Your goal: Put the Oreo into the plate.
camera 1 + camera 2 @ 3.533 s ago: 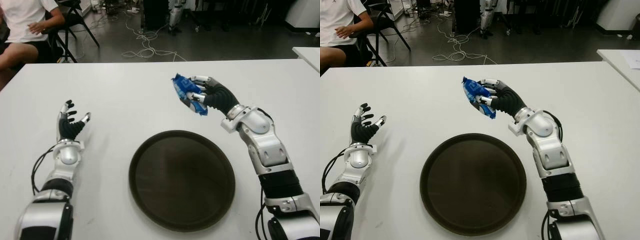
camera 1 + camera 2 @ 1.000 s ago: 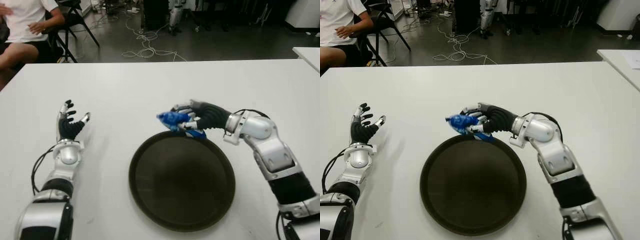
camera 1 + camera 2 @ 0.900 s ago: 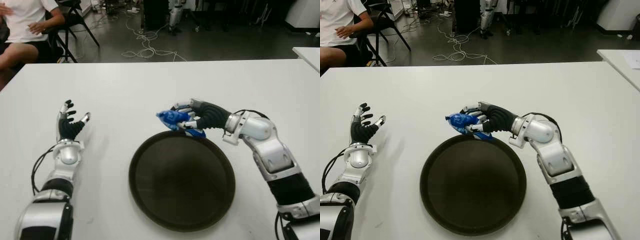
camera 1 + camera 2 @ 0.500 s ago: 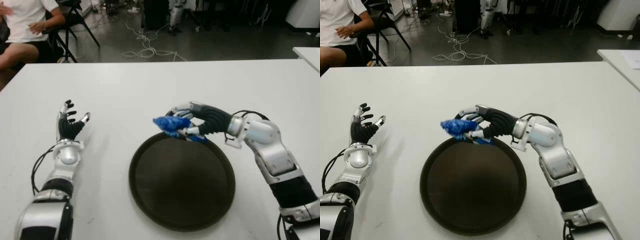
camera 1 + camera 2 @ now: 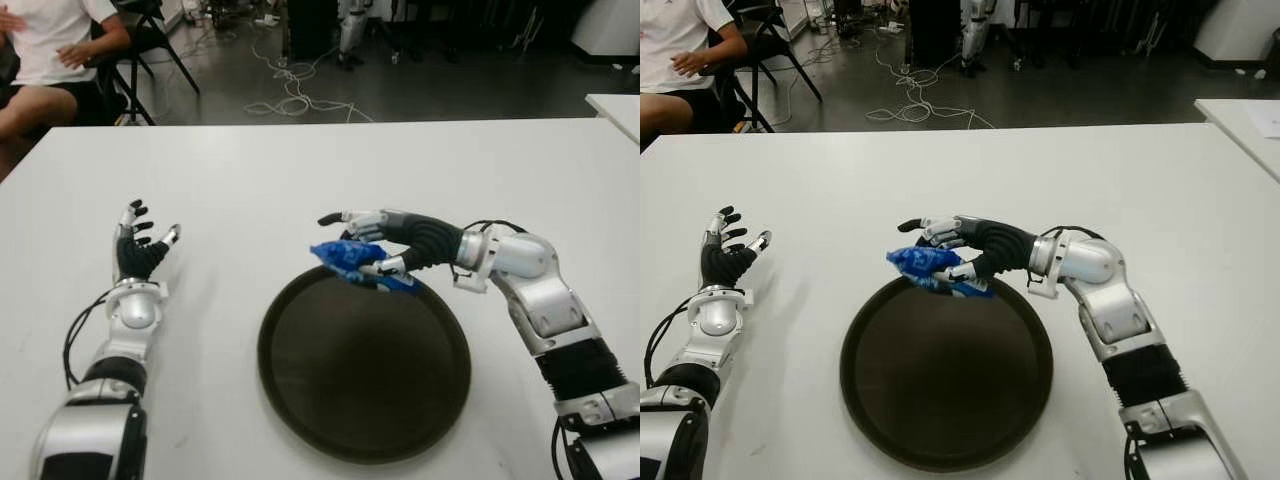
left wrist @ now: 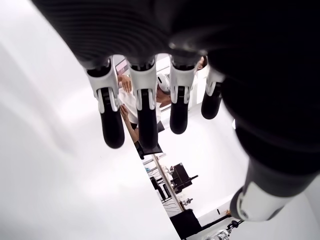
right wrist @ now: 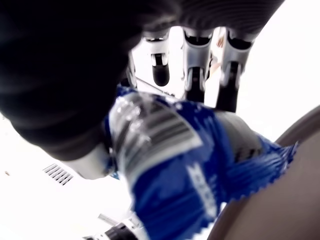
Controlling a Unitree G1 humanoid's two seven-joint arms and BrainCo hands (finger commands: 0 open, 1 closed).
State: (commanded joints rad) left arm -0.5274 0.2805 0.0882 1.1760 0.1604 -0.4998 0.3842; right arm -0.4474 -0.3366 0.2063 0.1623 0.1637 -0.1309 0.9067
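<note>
The Oreo is a blue foil packet (image 5: 356,264) that hangs over the far rim of the round dark plate (image 5: 365,400). My right hand (image 5: 352,234) reaches in from the right, one finger stretched out straight above the packet and the others still bent at it. The thumb and bent fingers still hold the packet (image 7: 175,165), which shows close up in the right wrist view with the fingers (image 7: 192,55) beyond it. My left hand (image 5: 140,245) shows at the table's left, away from the plate, its fingers (image 6: 145,115) spread and holding nothing.
The white table (image 5: 250,190) spreads wide around the plate. A seated person (image 5: 45,50) and a chair are past the far left corner. Cables lie on the floor behind. Another table's corner (image 5: 615,105) shows at the far right.
My right hand carried the packet from above the table down to the plate's far rim. In the last half second one finger uncurled from the packet, which sank slightly.
</note>
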